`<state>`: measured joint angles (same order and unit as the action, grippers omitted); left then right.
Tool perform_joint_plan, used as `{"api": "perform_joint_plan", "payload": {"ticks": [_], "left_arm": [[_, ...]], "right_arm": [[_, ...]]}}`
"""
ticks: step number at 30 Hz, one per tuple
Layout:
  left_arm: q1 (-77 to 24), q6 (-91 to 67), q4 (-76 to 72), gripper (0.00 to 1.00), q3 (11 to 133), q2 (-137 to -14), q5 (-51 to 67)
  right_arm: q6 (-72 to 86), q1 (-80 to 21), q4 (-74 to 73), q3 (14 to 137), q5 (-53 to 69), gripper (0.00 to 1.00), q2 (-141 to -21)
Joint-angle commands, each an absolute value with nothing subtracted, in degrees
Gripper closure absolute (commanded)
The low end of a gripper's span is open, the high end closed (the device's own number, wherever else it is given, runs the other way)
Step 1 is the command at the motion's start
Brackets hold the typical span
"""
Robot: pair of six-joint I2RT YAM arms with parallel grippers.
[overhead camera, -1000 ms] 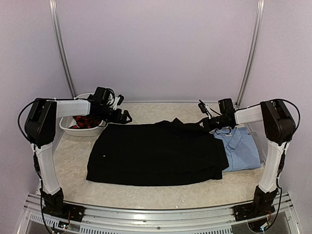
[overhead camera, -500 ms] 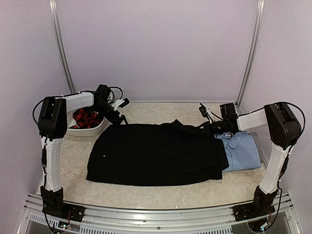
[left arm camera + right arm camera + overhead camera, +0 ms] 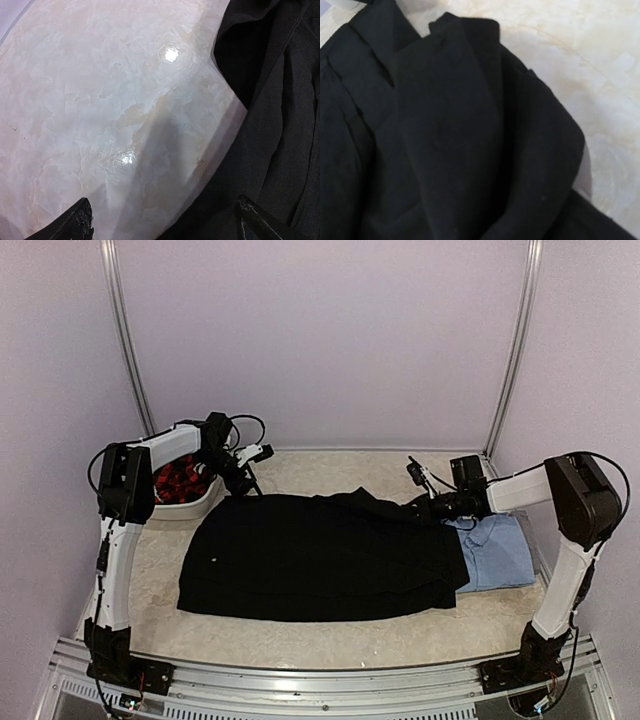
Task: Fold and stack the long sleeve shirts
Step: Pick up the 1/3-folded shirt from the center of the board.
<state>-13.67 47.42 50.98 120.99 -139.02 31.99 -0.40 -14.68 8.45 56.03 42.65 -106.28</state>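
The black long sleeve shirt [image 3: 320,555] lies spread flat across the middle of the table. Its far right part is bunched up. The light blue shirt [image 3: 500,552] lies folded at the right, partly under the black shirt's right edge. My left gripper [image 3: 250,478] hovers low at the black shirt's far left corner. In the left wrist view it [image 3: 167,225] is open, one fingertip over bare table and the other over the black cloth [image 3: 280,125]. My right gripper [image 3: 425,506] sits at the bunched far right edge. The right wrist view shows mostly black cloth [image 3: 450,140], with the fingers hidden.
A white basket [image 3: 190,510] with red things in it stands at the far left, just left of the left gripper. The enclosure walls and two metal posts close in the back and sides. A metal rail runs along the near edge.
The left arm's elbow has swung right toward the middle, its gripper staying near the shirt's far left corner. The right arm shifted slightly, its gripper still at the bunched edge.
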Motion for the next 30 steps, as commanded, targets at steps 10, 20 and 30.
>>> {"api": "perform_joint_plan", "payload": {"ticks": [10, 20, 30], "left_arm": [[-13.36, 53.13, 59.53, 0.15, 125.73, -145.48, 37.16], [-12.43, 52.56, 62.09, 0.42, 125.59, -145.02, 40.71], [-12.44, 52.6, 63.46, 0.74, 125.02, -142.63, 40.4]], "right_arm": [[-0.22, -15.29, 9.13, 51.78, 42.73, 1.0, -102.94], [-0.18, -15.24, 8.28, 52.55, 41.4, 1.0, -103.49], [-0.18, -15.28, 8.17, 52.69, 41.0, 1.0, -104.06]]}}
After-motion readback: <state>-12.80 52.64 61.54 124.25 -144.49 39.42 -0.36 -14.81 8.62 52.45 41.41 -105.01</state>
